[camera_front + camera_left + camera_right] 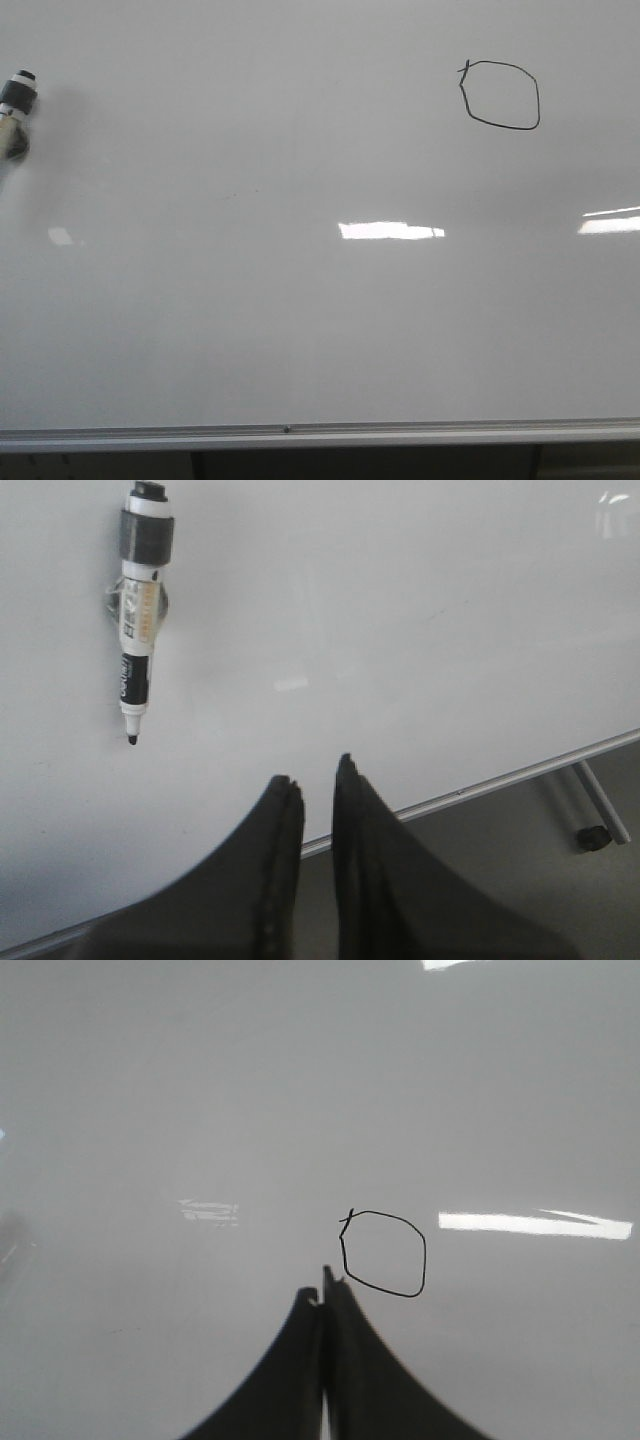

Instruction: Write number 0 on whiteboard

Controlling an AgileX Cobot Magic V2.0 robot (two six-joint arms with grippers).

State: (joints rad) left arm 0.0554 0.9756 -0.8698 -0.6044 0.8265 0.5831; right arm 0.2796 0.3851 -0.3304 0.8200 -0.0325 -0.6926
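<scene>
The whiteboard fills the front view. The number 0, a thin black angular loop with a small tick at its upper left, is drawn at the board's upper right. In the right wrist view the number 0 sits just beyond my right gripper, whose fingers are pressed together with nothing in them. My left gripper hangs over the whiteboard with a narrow gap between its fingers, holding nothing. Neither gripper shows in the front view.
A black-and-white marker, uncapped with its tip bare, rests on the board apart from my left gripper; the marker shows at the front view's left edge. A silver rail edges the board's near side.
</scene>
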